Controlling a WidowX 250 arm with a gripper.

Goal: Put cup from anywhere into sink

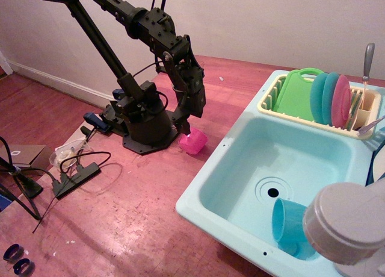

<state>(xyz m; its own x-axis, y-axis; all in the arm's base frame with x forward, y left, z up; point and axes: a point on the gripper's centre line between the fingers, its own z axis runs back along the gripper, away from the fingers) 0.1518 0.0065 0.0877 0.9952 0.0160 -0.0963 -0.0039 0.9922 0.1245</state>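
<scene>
The small pink cup (194,142) is on the red wooden table, just left of the sink, and it looks slightly tilted. My black gripper (185,130) points down from above with its fingertips at the cup's left rim. They look closed on that rim. The cup's base is at or barely above the table. The light aqua sink (240,168) with its round dark drain hole (273,192) lies to the right of the cup, its near-left rim about a cup's width away.
A larger teal cup (289,226) lies on its side in the sink's front part. A cream dish rack (319,117) with a green board and plates stands at the sink's back. A grey faucet (346,223) is at front right. The arm's base (144,129) and cables (72,174) are to the left.
</scene>
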